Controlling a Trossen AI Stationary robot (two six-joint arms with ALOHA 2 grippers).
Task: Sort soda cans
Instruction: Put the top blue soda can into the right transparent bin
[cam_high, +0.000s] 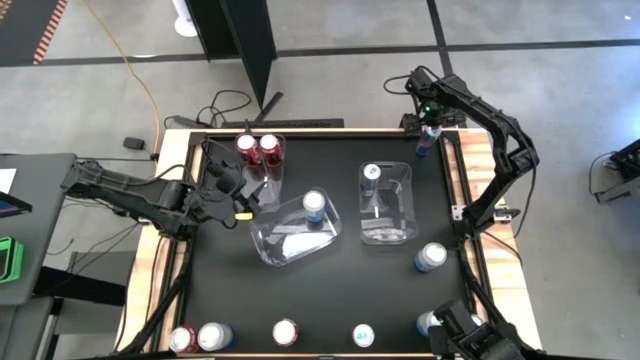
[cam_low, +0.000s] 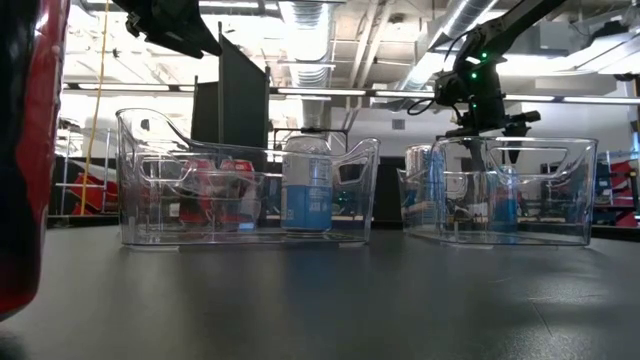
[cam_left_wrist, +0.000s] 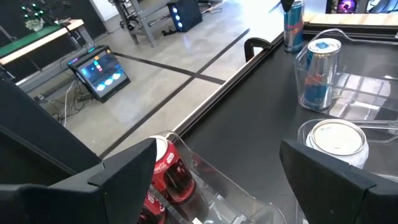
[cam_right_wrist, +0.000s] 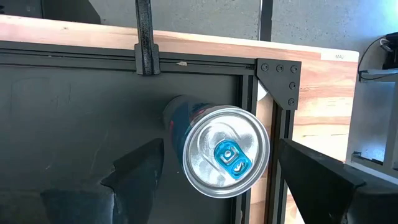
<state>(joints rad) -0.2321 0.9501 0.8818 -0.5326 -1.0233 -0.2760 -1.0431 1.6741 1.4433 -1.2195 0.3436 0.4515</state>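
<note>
My right gripper (cam_high: 430, 108) (cam_right_wrist: 219, 163) hangs open over the table's far right corner. Straight below it stands a slim dark blue can (cam_right_wrist: 224, 152) (cam_high: 428, 140) with a silver top and blue tab; the fingers are on either side of it and above it, not touching. My left gripper (cam_high: 248, 196) (cam_left_wrist: 217, 180) is open above the left side, between the bin with two red cans (cam_high: 258, 149) (cam_left_wrist: 166, 174) and the tilted bin with a silver-blue can (cam_high: 314, 205) (cam_left_wrist: 336, 138). A third bin holds another can (cam_high: 372, 172).
Three clear bins (cam_high: 385, 225) stand mid-table. A silver-blue can (cam_high: 430, 257) stands loose on the right, and several more cans line the near edge (cam_high: 285, 332). A red can (cam_low: 25, 150) looms close in the low view. A wooden rim and metal bracket (cam_right_wrist: 278, 84) border the far right corner.
</note>
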